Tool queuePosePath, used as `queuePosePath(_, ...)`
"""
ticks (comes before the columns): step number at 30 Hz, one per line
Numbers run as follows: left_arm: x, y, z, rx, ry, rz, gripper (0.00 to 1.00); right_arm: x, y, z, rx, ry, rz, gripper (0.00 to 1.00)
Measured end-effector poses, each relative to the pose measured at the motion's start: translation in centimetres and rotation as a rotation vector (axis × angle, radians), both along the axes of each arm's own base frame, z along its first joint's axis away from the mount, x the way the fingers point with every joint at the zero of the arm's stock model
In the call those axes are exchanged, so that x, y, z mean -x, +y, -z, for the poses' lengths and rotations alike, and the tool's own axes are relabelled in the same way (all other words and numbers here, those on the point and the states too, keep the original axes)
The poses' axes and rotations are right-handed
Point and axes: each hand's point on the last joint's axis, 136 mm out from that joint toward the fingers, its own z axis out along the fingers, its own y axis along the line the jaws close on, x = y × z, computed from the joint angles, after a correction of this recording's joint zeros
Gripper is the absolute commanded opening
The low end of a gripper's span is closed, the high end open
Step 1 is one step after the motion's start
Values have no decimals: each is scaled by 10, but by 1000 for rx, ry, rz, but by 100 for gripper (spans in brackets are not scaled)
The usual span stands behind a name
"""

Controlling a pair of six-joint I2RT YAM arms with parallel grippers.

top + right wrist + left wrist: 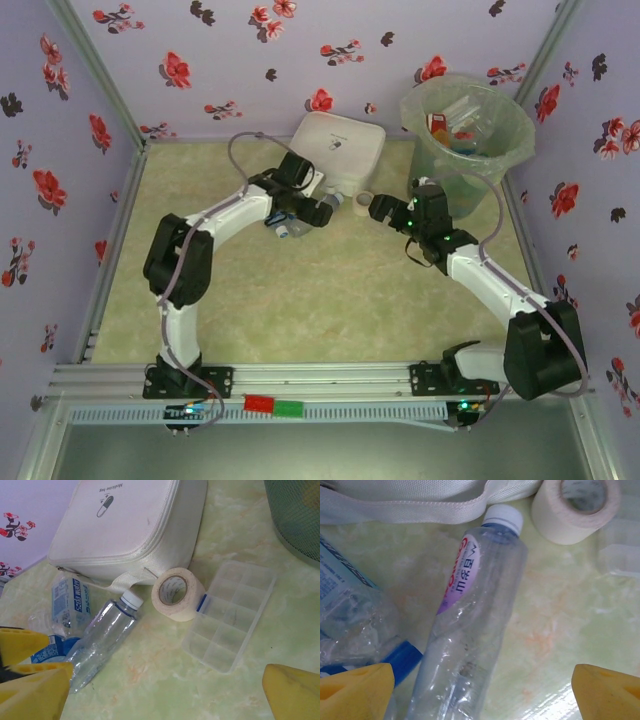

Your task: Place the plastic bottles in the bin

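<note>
Top external: the whole table point(300, 300) is seen from above and behind the arm bases point(185, 380), faced forward and down, from well off.
Left wrist: the tabletop is looked down on from very near.
Right wrist: the same patch is taken from farther back, at a slant.
Shared by wrists: the clear bottle point(470, 620), tape roll point(575, 510) and white bag point(420, 500) are held in both.
Shared with top: the tape roll is perhaps made out there too.

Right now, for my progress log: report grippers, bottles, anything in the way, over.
Left gripper open over clear white-capped plastic bottle lying flat. Right gripper open, empty. Translucent green round bin partly filled. White tape roll near bottle's cap, not touching.
</note>
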Motion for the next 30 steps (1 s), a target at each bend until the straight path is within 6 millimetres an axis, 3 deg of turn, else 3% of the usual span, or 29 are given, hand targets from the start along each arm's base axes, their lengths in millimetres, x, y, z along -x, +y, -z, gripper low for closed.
queuePosePath(7, 4, 12, 32, -101, 67, -11, 91, -6, 3, -1, -31, -18, 6, 100)
queuePosePath(13, 6, 11, 39, -121, 72, -7, 84, -8, 8, 12, -47, 19, -3, 100)
queuePosePath(18, 10, 6, 54, -152, 87, 13, 79, -8, 12, 11, -70, 21, -12, 100)
queuePosePath(25, 19, 9, 76, -195, 135, 31, 61, -8, 13, 11, -74, 19, -16, 100)
queuePosePath(30, 20, 8, 77, -198, 138, 33, 53, -8, 13, 11, -80, 22, -13, 100)
